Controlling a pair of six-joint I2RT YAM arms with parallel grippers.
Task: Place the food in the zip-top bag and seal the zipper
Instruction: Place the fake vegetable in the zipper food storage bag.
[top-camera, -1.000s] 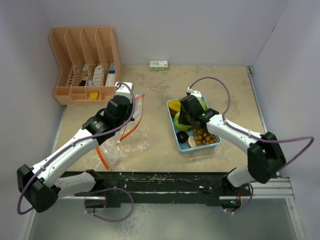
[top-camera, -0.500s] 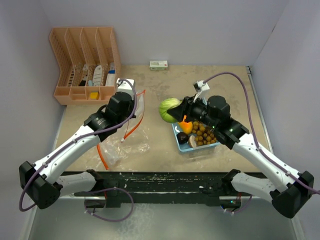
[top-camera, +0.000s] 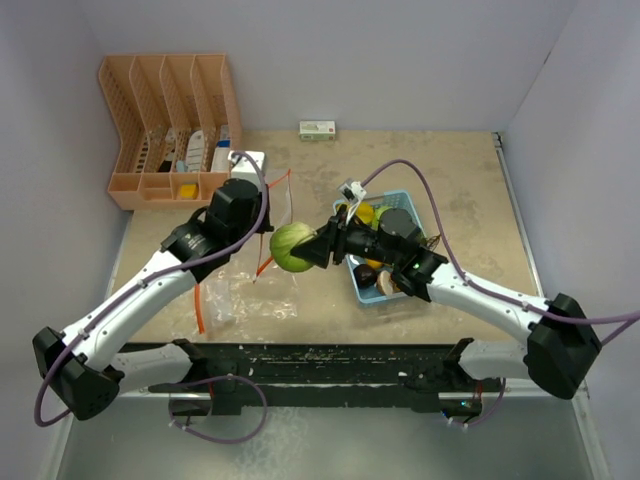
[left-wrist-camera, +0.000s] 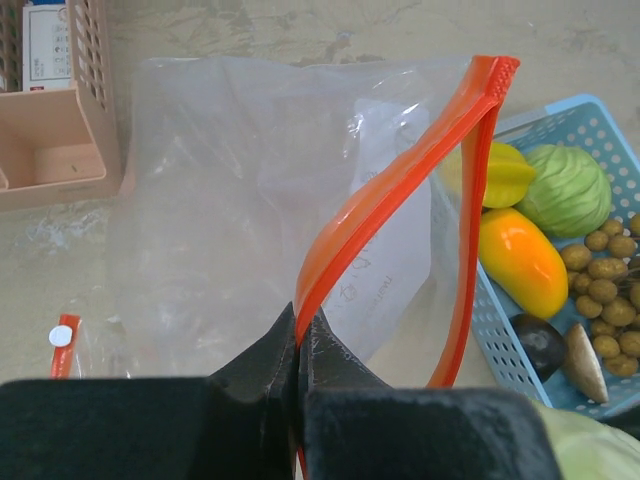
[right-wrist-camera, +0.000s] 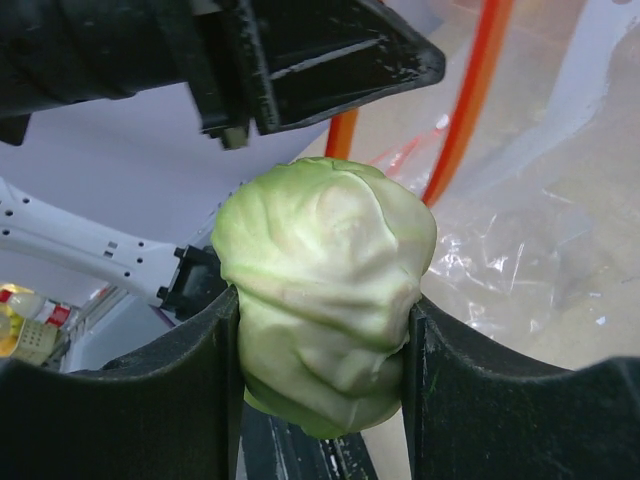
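My left gripper (top-camera: 268, 218) is shut on the orange zipper strip (left-wrist-camera: 380, 200) of the clear zip-top bag (left-wrist-camera: 230, 180) and holds its mouth up and open. My right gripper (right-wrist-camera: 322, 325) is shut on a pale green leafy piece (right-wrist-camera: 325, 290). It holds the piece (top-camera: 292, 247) in the air just right of the bag's mouth (top-camera: 280, 205), beside my left gripper. The light blue tray (left-wrist-camera: 590, 112) holds a yellow fruit (left-wrist-camera: 500, 175), another green piece (left-wrist-camera: 565, 190), an orange fruit (left-wrist-camera: 520, 262), brown balls (left-wrist-camera: 610, 285), a dark lump (left-wrist-camera: 540, 345) and a beige slice (left-wrist-camera: 583, 362).
An orange desk organizer (top-camera: 170, 130) with small items stands at the back left. A small white and green box (top-camera: 317, 129) lies by the back wall. The bag's body (top-camera: 245, 295) lies crumpled on the table in front of my left arm. Walls close in on three sides.
My right gripper lifted the green leafy piece from the tray and carried it left to the bag's mouth. My left gripper kept hold of the zipper strip and shifted slightly.
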